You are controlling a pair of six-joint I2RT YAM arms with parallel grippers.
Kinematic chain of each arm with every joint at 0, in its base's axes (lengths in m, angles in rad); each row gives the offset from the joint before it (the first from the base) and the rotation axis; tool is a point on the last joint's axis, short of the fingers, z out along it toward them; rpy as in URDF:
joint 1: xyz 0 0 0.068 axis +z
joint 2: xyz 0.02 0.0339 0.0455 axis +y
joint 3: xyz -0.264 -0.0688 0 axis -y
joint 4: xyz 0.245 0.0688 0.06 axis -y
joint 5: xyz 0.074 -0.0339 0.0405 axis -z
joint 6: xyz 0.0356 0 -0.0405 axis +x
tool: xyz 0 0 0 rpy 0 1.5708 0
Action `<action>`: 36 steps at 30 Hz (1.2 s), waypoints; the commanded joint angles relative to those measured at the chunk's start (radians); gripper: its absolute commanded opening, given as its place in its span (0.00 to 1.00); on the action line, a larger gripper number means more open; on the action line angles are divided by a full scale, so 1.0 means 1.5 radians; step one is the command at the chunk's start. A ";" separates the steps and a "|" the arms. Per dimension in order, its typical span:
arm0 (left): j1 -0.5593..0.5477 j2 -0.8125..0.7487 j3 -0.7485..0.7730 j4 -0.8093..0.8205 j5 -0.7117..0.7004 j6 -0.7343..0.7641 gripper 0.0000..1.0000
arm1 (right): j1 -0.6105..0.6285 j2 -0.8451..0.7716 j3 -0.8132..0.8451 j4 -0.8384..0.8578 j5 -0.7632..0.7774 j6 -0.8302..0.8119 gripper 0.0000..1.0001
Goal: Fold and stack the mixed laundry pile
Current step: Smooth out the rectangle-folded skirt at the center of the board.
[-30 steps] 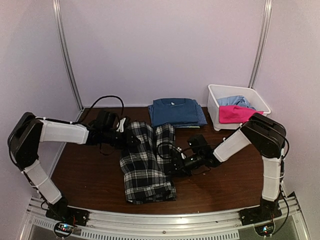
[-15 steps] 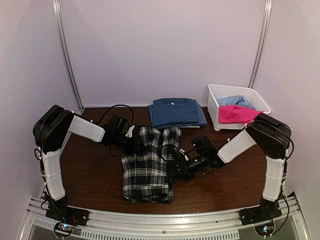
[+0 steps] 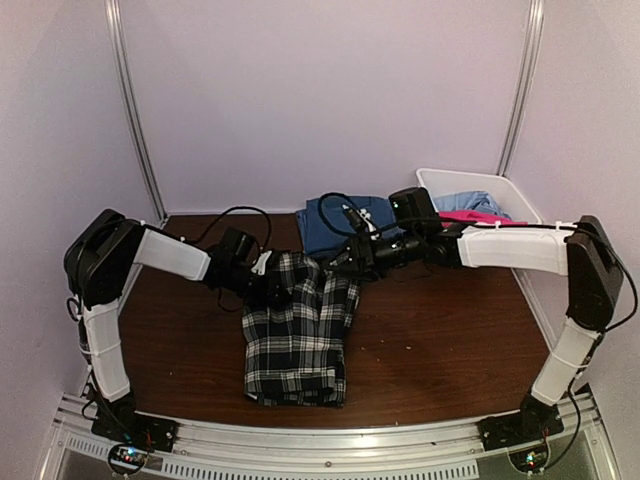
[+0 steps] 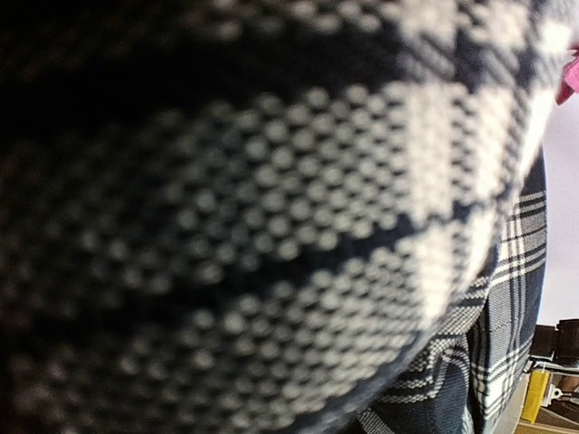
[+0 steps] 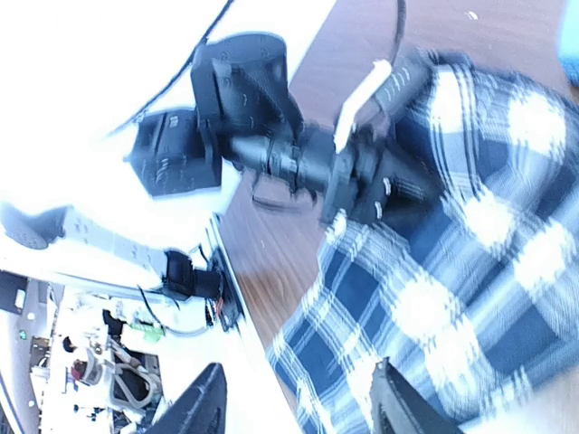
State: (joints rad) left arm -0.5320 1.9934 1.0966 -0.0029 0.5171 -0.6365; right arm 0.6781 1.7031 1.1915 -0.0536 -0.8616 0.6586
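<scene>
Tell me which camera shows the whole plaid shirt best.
Top external: the plaid shirt shows nearly whole, spread on the table. Left wrist gives only blurred weave up close; right wrist a blurred part of it.

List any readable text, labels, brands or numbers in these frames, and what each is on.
No text can be read in any view.
plaid shirt: check pattern only, no label showing.
blue T-shirt: no print visible.
white bin: no marking visible.
Background clutter in the right wrist view: too blurred to read.
</scene>
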 commanded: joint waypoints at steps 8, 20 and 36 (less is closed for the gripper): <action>-0.003 0.017 0.042 -0.105 -0.005 0.022 0.19 | 0.004 0.340 0.228 0.175 -0.073 0.124 0.48; 0.003 -0.192 0.012 -0.186 -0.096 0.115 0.51 | -0.033 0.407 0.102 0.119 -0.057 -0.001 0.42; -0.436 -0.497 -0.190 -0.346 -0.616 0.245 0.75 | -0.023 0.218 0.155 -0.049 -0.089 -0.118 0.46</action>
State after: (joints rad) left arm -1.0657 1.2659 0.8143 -0.4469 -0.1448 -0.3294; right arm 0.6308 2.1799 1.4078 -0.0257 -0.9874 0.5190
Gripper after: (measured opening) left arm 0.741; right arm 0.457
